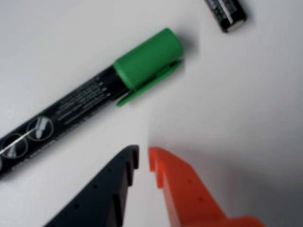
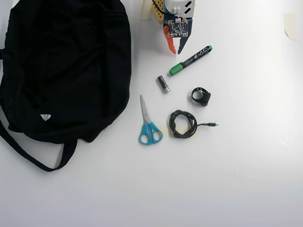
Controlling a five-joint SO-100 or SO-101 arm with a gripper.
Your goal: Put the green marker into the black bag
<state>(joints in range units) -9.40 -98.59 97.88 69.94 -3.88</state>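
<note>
Where the gripper (image 2: 174,50) hangs near the desk's far edge in the overhead view, its black and orange fingers are nearly closed, a narrow gap between the tips, holding nothing. The green marker (image 2: 191,60) lies flat on the desk (image 2: 246,156) just beside the fingertips, toward the right-hand edge. Its long axis runs diagonally, the green cap nearest the gripper and the barrel slanting away toward the far right corner. In the wrist view the cap (image 1: 147,59) sits just beyond the fingertips (image 1: 134,153), untouched. A grasp would likely need wider jaws and a short shift onto the barrel. The battery (image 2: 163,84) lies just beside the cap. Scissors (image 2: 148,124), a coiled cable (image 2: 183,124) and a small black ring (image 2: 201,96) lie nearer the middle. The black bag (image 2: 66,66) fills the far left corner, with nothing between.
</note>
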